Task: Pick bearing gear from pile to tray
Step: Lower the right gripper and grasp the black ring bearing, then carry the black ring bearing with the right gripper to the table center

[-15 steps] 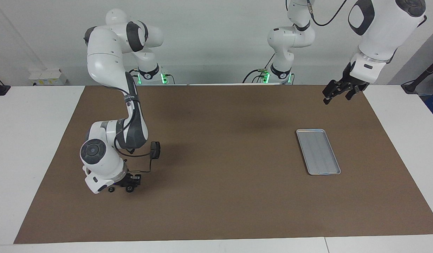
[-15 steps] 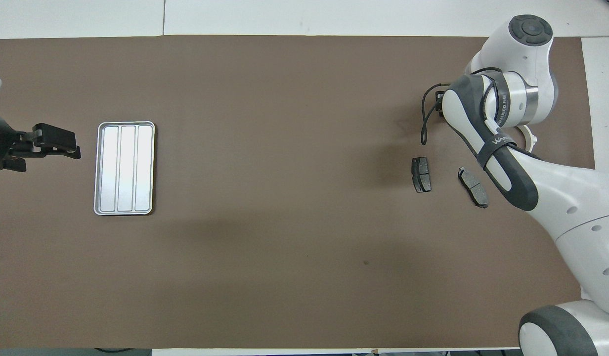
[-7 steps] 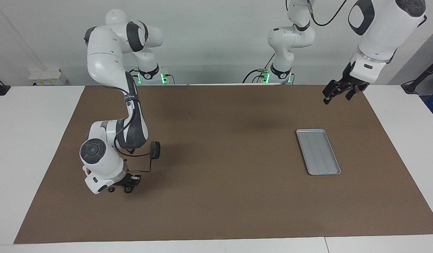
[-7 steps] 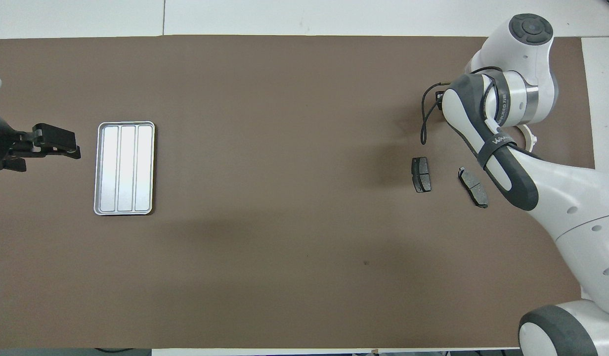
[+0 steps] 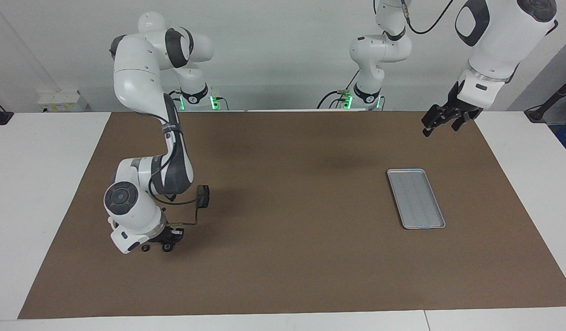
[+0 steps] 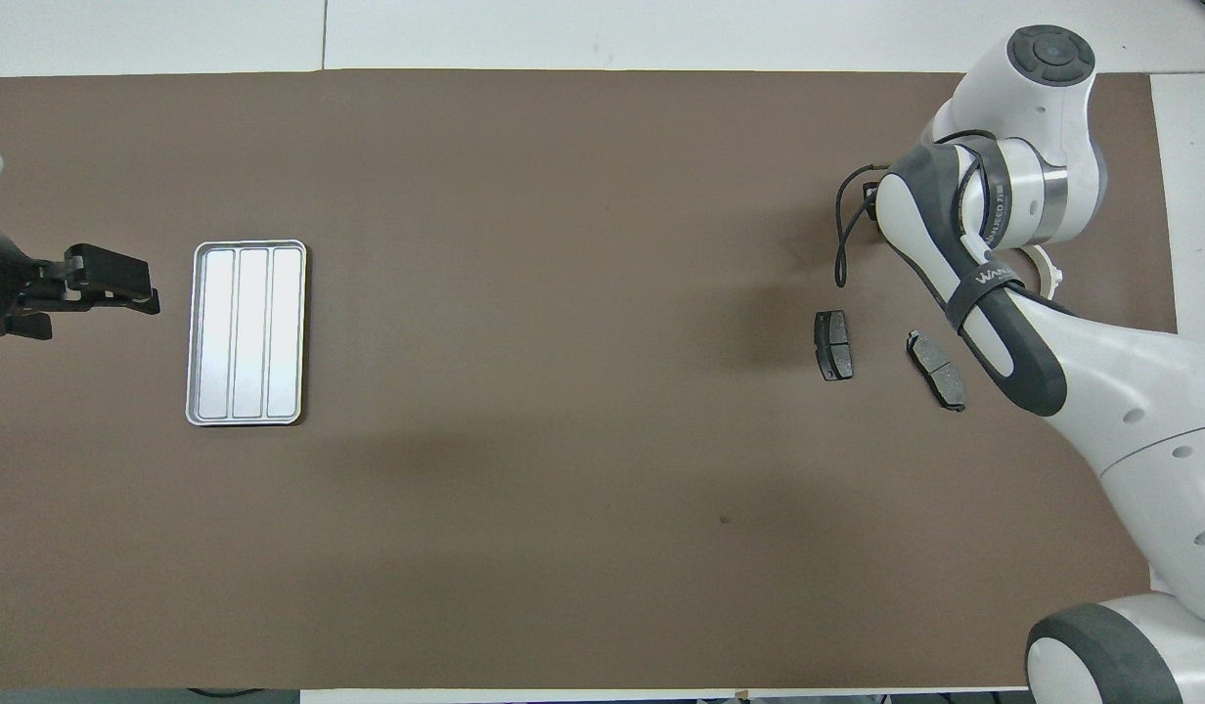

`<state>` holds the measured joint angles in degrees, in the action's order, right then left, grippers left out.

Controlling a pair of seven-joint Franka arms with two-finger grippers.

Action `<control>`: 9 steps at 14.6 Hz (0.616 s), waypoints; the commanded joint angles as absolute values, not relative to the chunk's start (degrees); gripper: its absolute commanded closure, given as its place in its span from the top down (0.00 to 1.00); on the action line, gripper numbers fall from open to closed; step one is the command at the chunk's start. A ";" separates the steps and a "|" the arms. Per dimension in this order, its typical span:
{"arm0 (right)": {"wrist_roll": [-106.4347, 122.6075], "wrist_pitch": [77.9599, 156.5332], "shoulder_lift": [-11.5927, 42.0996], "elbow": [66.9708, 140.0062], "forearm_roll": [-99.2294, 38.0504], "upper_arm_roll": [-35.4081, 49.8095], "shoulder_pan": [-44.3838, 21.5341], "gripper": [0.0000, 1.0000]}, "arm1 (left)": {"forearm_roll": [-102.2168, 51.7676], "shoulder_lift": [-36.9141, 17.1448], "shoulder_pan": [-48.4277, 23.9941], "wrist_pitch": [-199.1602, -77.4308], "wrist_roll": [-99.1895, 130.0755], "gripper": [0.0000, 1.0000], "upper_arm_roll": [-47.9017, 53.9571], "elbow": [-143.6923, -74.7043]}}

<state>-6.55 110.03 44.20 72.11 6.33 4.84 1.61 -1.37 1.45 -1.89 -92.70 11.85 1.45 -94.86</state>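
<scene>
- Brown mat (image 5: 287, 266): it covers most of the white desk (image 5: 35, 193) and carries every loose part listed here.
- Left gripper (image 5: 441, 120): my waiting arm holds it raised over the strip of mat between the tray and the mat's edge at the left arm's end. Its jaws stand released and nothing is between them.
- Tray (image 6: 245, 332): a flat silver rectangle with a low rim. It lies on the mat toward the left arm's end, its long sides running away from me. Three shallow lanes show inside it, all bare.
- Brake pads: two dark grey pads, the one (image 6: 833, 344) and the other (image 6: 936, 370), lie flat on the mat toward the right arm's end. They are near each other but apart. They are the part of the pile closest to me. The second pad lies just beside my right forearm as seen from above.
- White half-ring (image 6: 1048, 274): it lies on the mat close to the edge at the right arm's end, farther from me than the pads and largely covered by my right wrist.
- Right gripper (image 5: 156, 247): it is brought down low to the mat, over the pile's part toward the mat's farthest edge, at the right arm's end. Whether it is clenched I cannot tell. Small black round shapes show at its tips. I cannot tell whether they belong to the gripper or to the pile, so the bearing gear cannot be singled out.
</scene>
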 commanded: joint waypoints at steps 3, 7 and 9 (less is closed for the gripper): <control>-5.62 100.82 44.39 65.04 7.65 5.28 0.97 0.00 | -0.79 3.25 -1.58 -94.13 11.34 1.00 1.67 -97.12; -10.34 94.24 42.89 62.15 7.30 4.75 -3.85 0.00 | -0.79 3.25 -1.58 -94.13 11.34 1.00 1.67 -97.12; -16.93 91.07 41.75 60.21 7.12 4.66 -8.06 0.00 | -0.79 3.25 -1.58 -94.13 11.34 1.00 1.67 -97.12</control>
